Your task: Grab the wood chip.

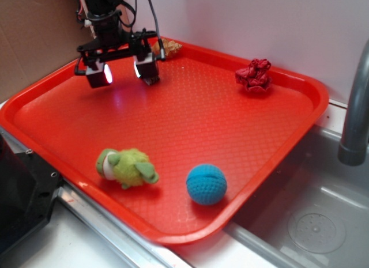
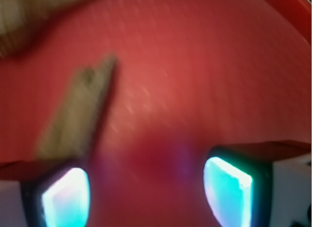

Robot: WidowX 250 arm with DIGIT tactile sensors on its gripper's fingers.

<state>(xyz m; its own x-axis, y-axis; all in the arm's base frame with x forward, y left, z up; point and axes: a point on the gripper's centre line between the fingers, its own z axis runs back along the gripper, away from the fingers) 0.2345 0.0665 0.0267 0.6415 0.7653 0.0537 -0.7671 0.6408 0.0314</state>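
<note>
From my station I see the gripper (image 1: 124, 72) hanging over the far left part of the red tray (image 1: 277, 147), its two fingers spread apart with nothing between them. In the wrist view the gripper (image 2: 146, 193) shows both glowing pads (image 2: 66, 197), one in each lower corner, with bare tray (image 2: 204, 66) between them. The wood chip (image 2: 80, 110) lies flat on the tray in front of the pad at the left of that picture, its broad end running down to that finger's edge; whether it touches the finger I cannot tell, since the picture is blurred. It sits off to one side of the gap, not centred in it. In the exterior view I cannot make the chip out with any certainty; the fingers hide that patch.

The tray has a fine dimpled texture and a raised rim, and it rests over a steel sink (image 1: 311, 222) beside a grey faucet (image 1: 354, 106). A pale wall stands behind, with brown cardboard (image 1: 34, 37) at the left. On the tray I also see a tan seashell (image 1: 168, 48) at the far rim just behind the gripper, a crumpled red object (image 1: 254, 75), a green plush toy (image 1: 125, 168) and a blue ball (image 1: 206, 184) near the front.

The chip's long axis runs diagonally in the wrist view, narrow tip pointing up and right, away from the fingers, wide end down and left.
</note>
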